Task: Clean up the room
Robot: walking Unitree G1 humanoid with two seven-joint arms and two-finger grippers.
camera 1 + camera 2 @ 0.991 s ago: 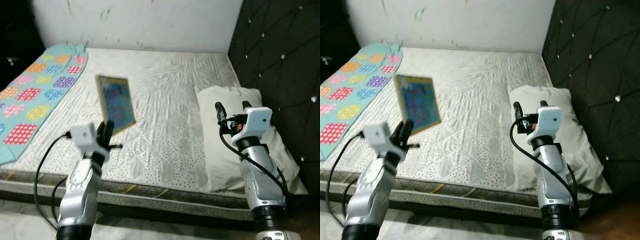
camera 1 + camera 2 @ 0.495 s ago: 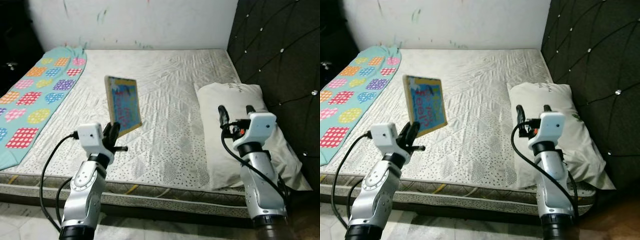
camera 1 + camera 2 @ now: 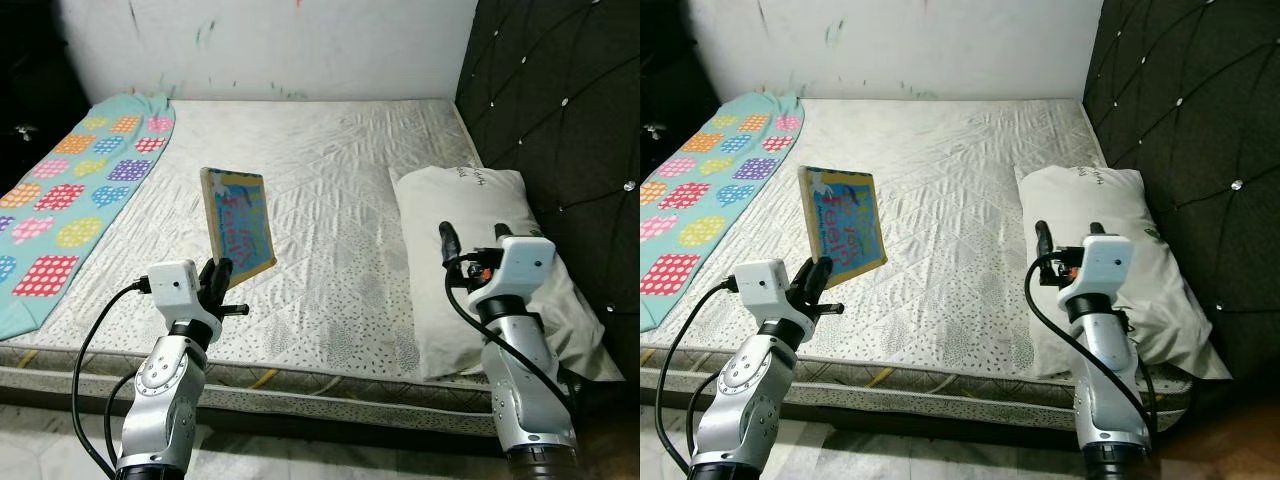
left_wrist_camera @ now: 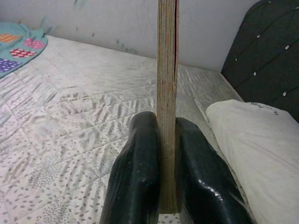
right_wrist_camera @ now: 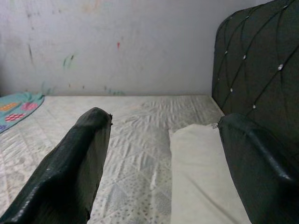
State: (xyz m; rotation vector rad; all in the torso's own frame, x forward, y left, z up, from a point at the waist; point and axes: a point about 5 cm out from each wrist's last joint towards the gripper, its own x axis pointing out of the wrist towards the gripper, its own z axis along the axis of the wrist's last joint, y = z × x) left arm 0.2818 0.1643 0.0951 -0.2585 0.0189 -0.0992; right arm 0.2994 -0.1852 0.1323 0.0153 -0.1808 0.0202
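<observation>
White quilted mattress [image 3: 330, 190] spreads across the middle of the left eye view, a pale wall [image 3: 270, 45] along the top and a dark tufted headboard [image 3: 560, 110] down the right edge. A teal blanket [image 3: 70, 190] with bright dotted patches lies along the left side of the bed, and a white pillow [image 3: 480, 260] sits at centre right against the headboard. At lower left, the left gripper [image 3: 218, 275] is up over the near edge of the mattress, its fingers clamped on the bottom edge of a colourful picture book [image 3: 238, 222], which stands nearly upright above them, cover facing the camera. At lower right, the right gripper [image 3: 477, 237] is raised in front of the pillow, fingers spread wide with nothing between them.

Right eye view now, same scene: the book [image 3: 841, 224] is left of centre above the mattress, held from below, well apart from the pillow [image 3: 1110, 250] on the right.

Over to the left wrist view: we look straight along the two black fingers [image 4: 138, 172], pressed tight against both faces of the book [image 4: 167, 93], seen edge-on as a thin tan slab rising up the centre of the frame. Mattress behind, pillow [image 4: 261, 140] at lower right, blanket corner at upper left.

Right wrist view: two black fingers [image 5: 74, 168] stand far apart at lower left and lower right, released, with mattress and pillow [image 5: 201, 158] between them and the headboard [image 5: 252, 51] at upper right.
</observation>
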